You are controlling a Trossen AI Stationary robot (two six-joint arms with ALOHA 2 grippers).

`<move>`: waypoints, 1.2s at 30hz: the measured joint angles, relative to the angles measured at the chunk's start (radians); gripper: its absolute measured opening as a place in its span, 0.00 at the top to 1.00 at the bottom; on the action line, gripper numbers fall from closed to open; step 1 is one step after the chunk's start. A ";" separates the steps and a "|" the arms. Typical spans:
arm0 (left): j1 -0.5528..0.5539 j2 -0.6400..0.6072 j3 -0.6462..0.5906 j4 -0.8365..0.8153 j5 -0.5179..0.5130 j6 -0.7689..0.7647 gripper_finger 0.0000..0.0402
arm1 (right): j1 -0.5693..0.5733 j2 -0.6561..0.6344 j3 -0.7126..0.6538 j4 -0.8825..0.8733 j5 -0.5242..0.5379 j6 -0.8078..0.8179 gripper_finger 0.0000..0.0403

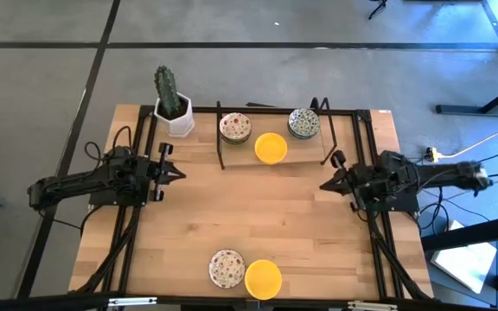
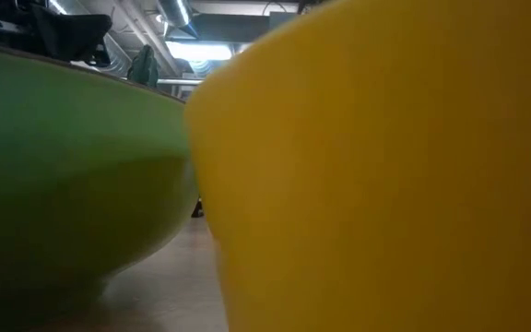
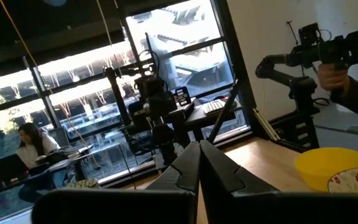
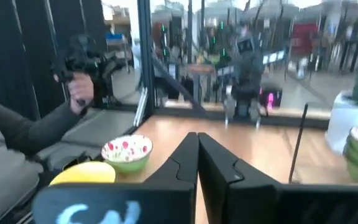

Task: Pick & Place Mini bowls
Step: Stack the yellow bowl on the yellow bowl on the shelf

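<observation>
1. Five groups of mini bowls sit on the wooden desk (image 1: 318, 225) in our high view, three at the far edge and two at the near edge.
2. At the far edge we see a red-speckled stack (image 1: 235, 128), a single yellow bowl (image 1: 271, 148) just beside it, and a green-grey patterned stack (image 1: 303, 123) further right, all within a dark wire rack (image 1: 221, 138).
3. At the near edge we find a red-speckled bowl (image 1: 226, 269) touching or nearly touching a second yellow bowl (image 1: 263, 279).
4. We note a cactus pot (image 1: 176, 117) at the far left corner.
5. Left claw (image 1: 176, 173) hovers over the left side of the desk, fingers pressed together, holding nothing.
6. Right claw (image 1: 325, 185) hovers over the right side, likewise closed and empty, well apart from every bowl.
7. In the low view we see the near yellow bowl and its green-sided neighbour filling most of the frame.
8. A person's hand (image 4: 79, 90) holds a camera rig (image 4: 89, 59) beyond the desk.
</observation>
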 joint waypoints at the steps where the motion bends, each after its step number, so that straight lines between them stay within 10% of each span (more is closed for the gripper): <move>1: 0.000 0.000 0.000 0.000 0.000 0.000 0.99 | 0.021 0.049 0.025 -0.005 0.021 0.000 0.97; 23: 0.000 0.000 0.000 0.000 -0.001 -0.019 0.99 | 0.336 1.129 1.088 -0.797 0.158 0.011 0.94; 36: 0.000 0.000 0.000 0.007 -0.001 -0.079 0.98 | 0.420 1.430 1.254 -0.785 0.086 0.021 0.48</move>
